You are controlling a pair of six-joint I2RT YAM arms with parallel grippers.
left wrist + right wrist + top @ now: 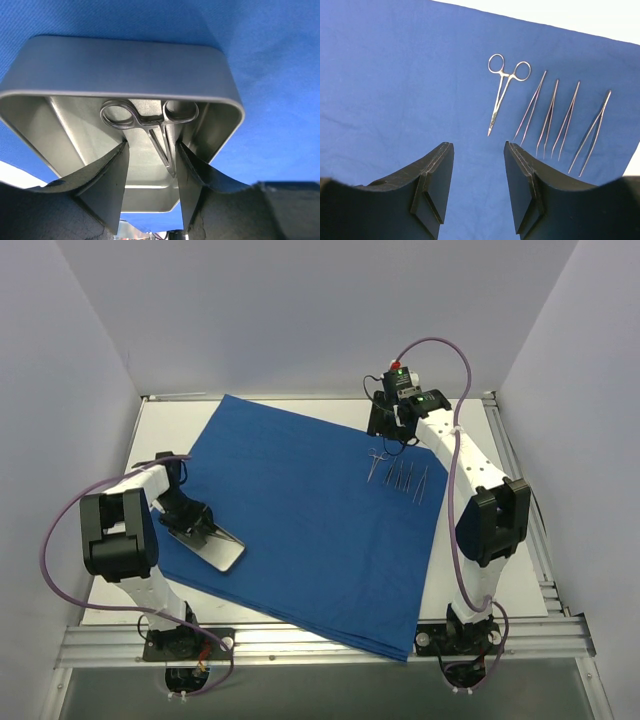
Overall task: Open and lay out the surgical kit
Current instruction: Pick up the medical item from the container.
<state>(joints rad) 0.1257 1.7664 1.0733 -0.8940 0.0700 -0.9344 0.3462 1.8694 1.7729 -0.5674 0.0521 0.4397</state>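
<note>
Cloth: royal-blue cloth [300, 510], matte, fine weave, a large rectangle spread flat and askew on the white surface [175, 422].
Tray: small metal tray [125, 65], brushed and shiny, rounded corners, rolled rim; it lies on the cloth's left edge.
In tray: one ring-handled clamp [150, 125], thin polished steel, rings toward the tray's far wall.
Left end effector [151, 147]: reaches into the tray, black fingers parted on either side of the clamp's shaft and gripping nothing.
Laid out: second ring-handled clamp [502, 92] and four slim tweezers [530, 105], side by side on the cloth's far right part.
Right end effector [478, 147]: hovers near that row, fingers apart, nothing between.
</note>
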